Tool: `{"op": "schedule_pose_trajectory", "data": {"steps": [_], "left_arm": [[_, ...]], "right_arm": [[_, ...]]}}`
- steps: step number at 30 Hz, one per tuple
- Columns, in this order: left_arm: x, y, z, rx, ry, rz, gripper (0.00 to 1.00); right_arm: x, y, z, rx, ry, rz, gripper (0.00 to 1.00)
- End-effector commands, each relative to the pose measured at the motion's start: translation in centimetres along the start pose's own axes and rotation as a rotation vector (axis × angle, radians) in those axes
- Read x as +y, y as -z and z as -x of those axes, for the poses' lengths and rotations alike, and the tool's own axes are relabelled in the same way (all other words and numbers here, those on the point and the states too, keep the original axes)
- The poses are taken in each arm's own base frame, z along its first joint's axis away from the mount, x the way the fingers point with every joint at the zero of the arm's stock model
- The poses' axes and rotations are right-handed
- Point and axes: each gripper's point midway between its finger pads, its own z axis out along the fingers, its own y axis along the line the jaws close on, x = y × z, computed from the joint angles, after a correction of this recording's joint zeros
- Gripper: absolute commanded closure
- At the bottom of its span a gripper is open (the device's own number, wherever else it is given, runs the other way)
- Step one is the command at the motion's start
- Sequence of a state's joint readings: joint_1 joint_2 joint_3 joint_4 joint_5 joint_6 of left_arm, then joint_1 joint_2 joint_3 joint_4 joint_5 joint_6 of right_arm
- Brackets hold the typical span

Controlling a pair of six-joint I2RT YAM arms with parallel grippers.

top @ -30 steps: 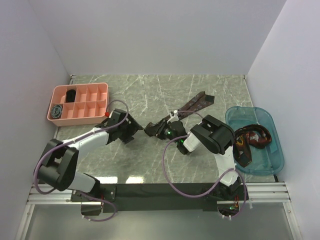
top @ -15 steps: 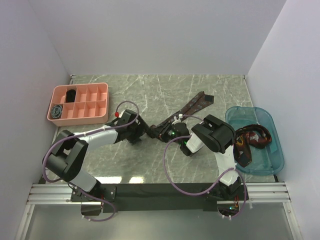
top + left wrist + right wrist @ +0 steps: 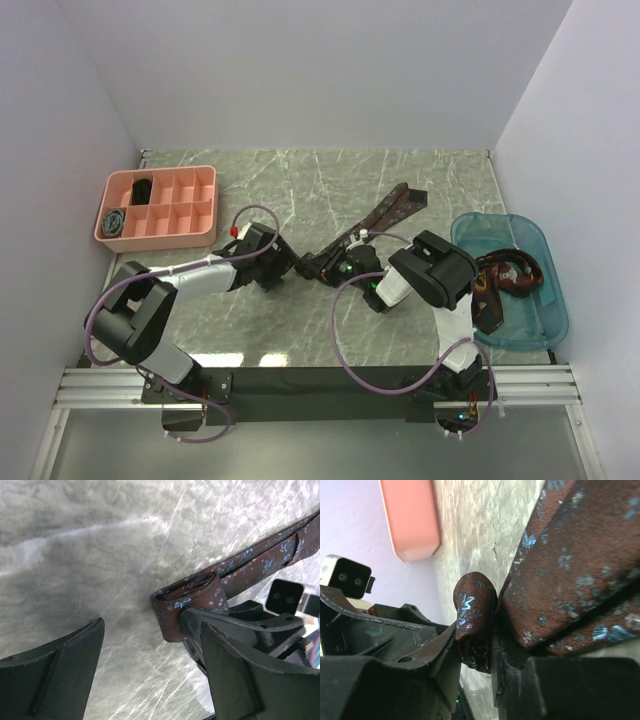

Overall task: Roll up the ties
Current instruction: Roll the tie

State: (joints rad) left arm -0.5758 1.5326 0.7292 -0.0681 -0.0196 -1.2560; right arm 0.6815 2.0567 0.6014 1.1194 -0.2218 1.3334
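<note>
A dark brown-maroon patterned tie [image 3: 388, 208] lies as a long strip on the marble table, running diagonally from the back right down to the middle. Its near end is rolled into a small coil [image 3: 472, 620]. My right gripper [image 3: 312, 266] is shut on that coil, which also shows in the left wrist view [image 3: 187, 602]. My left gripper [image 3: 283, 268] is open and empty, just left of the coil, its fingers [image 3: 55, 670] spread wide above the table. More ties [image 3: 505, 275] lie in the blue tray [image 3: 545, 320].
A pink compartment box [image 3: 160, 205] stands at the back left with two coiled ties [image 3: 116, 221] in its left cells. The blue tray sits at the right edge. Purple cables loop off both arms.
My left gripper has moved slightly right, still beside the coil. My right gripper has stayed shut on the coil and shifted slightly right.
</note>
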Motion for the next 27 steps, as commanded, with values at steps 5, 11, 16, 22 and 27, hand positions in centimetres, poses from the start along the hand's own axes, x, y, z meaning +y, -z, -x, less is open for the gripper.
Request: {"op": "schedule_pose_trajectory", "data": {"steps": [5, 11, 16, 22, 27], "left_arm": [[-0.2, 1.1, 0.1, -0.031, -0.009, -0.037, 0.17], [-0.6, 0.8, -0.4, -0.014, -0.010, -0.039, 0.18], [-0.3, 2.6, 1.5, -0.090, -0.111, 0.023, 0.09], [-0.8, 5.3, 3.9, -0.123, -0.196, 0.078, 0.12], [-1.6, 6.5, 4.9, -0.105, -0.218, 0.083, 0.15]], "right_arm": [[-12.1, 4.3, -2.5, 0.091, 0.079, -0.454, 0.62], [-12.1, 4.3, -2.8, 0.104, 0.087, -0.433, 0.88], [-13.0, 4.5, -2.1, 0.120, 0.242, -0.486, 1.00], [-11.1, 3.8, -0.5, 0.076, 0.489, -0.512, 1.00], [-9.7, 2.9, -0.7, 0.060, 0.706, -0.527, 1.00]]}}
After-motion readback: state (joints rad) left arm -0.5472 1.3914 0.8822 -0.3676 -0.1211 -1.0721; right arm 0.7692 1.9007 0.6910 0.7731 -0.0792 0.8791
